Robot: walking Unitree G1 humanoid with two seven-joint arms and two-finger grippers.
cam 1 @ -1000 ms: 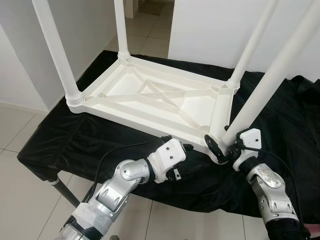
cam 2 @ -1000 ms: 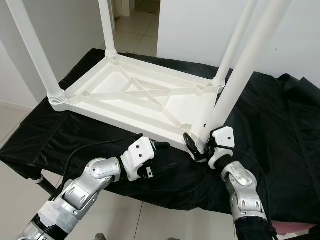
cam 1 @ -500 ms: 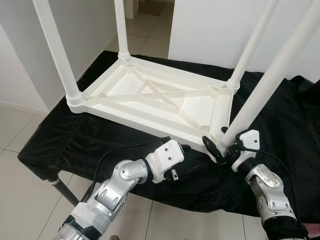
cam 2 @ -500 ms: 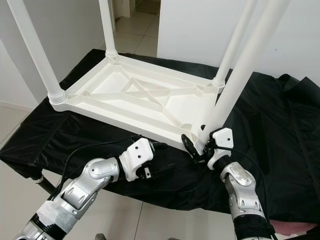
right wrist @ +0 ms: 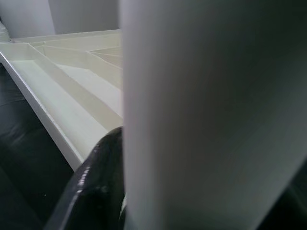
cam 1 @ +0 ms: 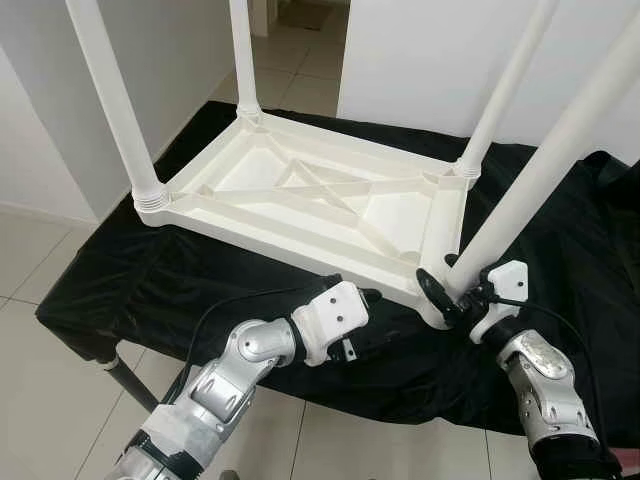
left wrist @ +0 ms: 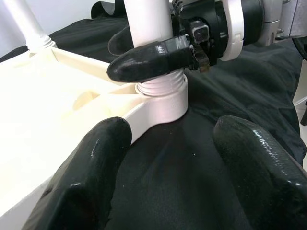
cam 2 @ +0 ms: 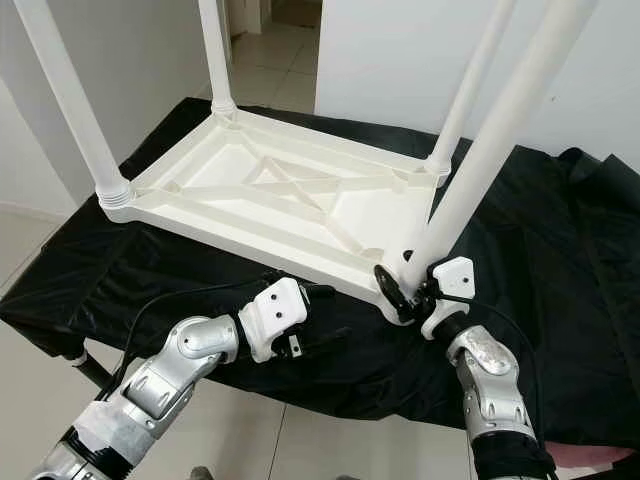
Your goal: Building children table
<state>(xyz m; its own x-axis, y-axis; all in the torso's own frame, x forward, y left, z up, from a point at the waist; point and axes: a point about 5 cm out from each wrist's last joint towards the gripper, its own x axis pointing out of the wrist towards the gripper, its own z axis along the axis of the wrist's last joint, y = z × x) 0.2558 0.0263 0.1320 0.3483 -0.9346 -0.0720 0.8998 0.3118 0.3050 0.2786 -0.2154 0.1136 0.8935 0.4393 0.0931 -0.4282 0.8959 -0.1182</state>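
Down at the near right corner of the upturned white table top, the right gripper is clenched round the foot of the nearest leg, one black finger wrapped across its front just above the ribbed collar that sits in the corner socket. That leg rises from the gripper and leans up and away to the robot's right, its long axis tilted rather than plumb.

Just beside it, to the left, the left gripper hangs released over the black cloth, close against the table top's near rim; its two fingers stand spread with nothing between them, pointing toward the same corner and the right gripper.

Four legs can be counted, one at each corner: the gripped one, the far right leg, the far left leg and the near left leg. The two left ones stand close to upright, and the far right one slants a little to the right. All four run up out of the picture.

One table top lies upside down on the cloth-covered surface, its ribbed underside with crossed braces facing up and its long axis running from the robot's near right toward the far left. White walls and pale floor tiles lie around it.
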